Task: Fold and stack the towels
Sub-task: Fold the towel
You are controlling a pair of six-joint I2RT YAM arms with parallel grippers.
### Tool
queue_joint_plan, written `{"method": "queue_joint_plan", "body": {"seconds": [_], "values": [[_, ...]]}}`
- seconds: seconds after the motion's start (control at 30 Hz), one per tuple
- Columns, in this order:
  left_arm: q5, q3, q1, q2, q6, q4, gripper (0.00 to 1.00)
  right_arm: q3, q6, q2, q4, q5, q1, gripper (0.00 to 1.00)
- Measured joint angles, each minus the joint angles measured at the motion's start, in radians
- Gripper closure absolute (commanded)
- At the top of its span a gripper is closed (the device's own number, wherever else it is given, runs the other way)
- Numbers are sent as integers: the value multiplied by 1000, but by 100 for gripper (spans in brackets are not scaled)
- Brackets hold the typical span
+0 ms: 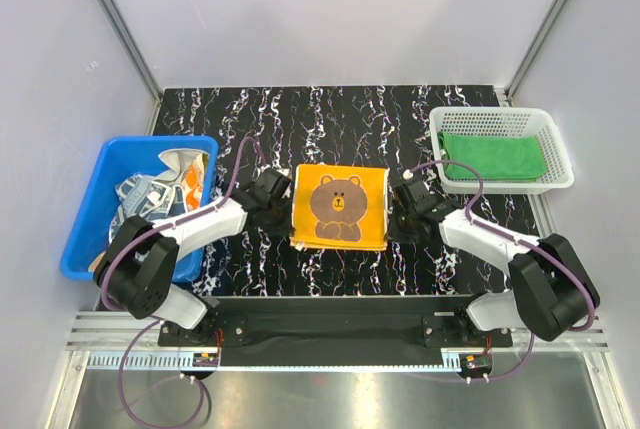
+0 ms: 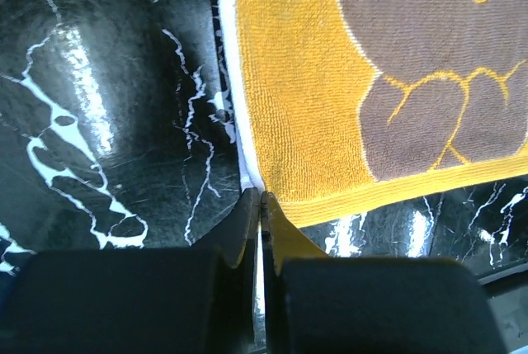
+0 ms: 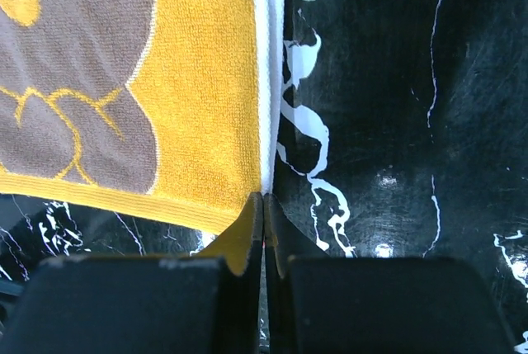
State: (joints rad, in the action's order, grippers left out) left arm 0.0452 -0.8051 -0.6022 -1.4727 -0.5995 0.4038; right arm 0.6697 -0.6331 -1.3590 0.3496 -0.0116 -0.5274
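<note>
Left pincer (image 2: 262,199) and right pincer (image 3: 264,199) clamp yellow towel (image 1: 338,207), hiding corners.

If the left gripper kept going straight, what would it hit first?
The left gripper, jaws shut on a corner of the bear towel, would probably press into the tabletop beyond; depth unclear.

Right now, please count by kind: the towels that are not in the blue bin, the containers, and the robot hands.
Towels outside the bin: 2, the yellow bear towel and the green towel
Containers: 2, the blue bin and the white basket
Hands: 2, the left hand and the right hand
Total: 6
</note>
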Motion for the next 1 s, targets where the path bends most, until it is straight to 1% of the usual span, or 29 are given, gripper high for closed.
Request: {"method": "queue_joint_plan", "body": {"seconds": [0.07, 0.13, 0.2, 0.23, 0.27, 0.3, 0.33, 0.37, 0.43, 0.47, 0.53, 0.6, 0.67, 0.73, 0.83, 0.9, 0.93, 1.0], "values": [[5, 14, -5, 0, 0, -18, 100, -22, 0, 10, -14, -6, 0, 100], [13, 37, -10, -1, -2, -34, 100, -46, -2, 11, -21, -11, 0, 98], [26, 64, -21, -6, -5, -48, 100, -69, -5, 11, -23, -18, 0, 93], [31, 72, -27, -9, -8, -55, 99, -74, -8, 11, -24, -22, 0, 86], [32, 74, -32, -9, -8, -61, 97, -74, -8, 11, -26, -23, 0, 84], [32, 74, -34, -8, -8, -62, 93, -74, -9, 11, -27, -23, 0, 82], [32, 74, -35, -8, -8, -61, 86, -73, -9, 13, -26, -24, 0, 75], [31, 74, -37, -6, -9, -57, 66, -72, -10, 17, -19, -24, 0, 71], [23, 70, -40, 5, -7, -22, 56, -68, -3, 31, 5, -15, 0, 63], [17, 65, -41, 13, -9, 2, 52, -59, 1, 40, 32, -6, 0, 58], [3, 23, -41, 32, 11, 86, 50, -32, 25, 62, 77, 6, 0, 54], [-4, -52, -40, 40, 51, 137, 48, 16, 72, 79, 109, 10, 6, 50], [-4, -157, -31, 36, 116, 161, 46, 79, 139, 77, 112, -18, 29, 50], [5, -258, -6, 24, 176, 154, 46, 167, 222, 43, 106, -71, 76, 48], [67, -429, 87, -53, 262, 118, 49, 337, 348, -83, 103, -195, 166, 46], [120, -516, 150, -128, 317, 101, 49, 439, 421, -169, 118, -260, 213, 43], [145, -548, 178, -167, 349, 94, 49, 493, 465, -218, 129, -293, 233, 39], [199, -597, 222, -245, 418, 93, 49, 608, 552, -317, 173, -350, 267, 36]]}}
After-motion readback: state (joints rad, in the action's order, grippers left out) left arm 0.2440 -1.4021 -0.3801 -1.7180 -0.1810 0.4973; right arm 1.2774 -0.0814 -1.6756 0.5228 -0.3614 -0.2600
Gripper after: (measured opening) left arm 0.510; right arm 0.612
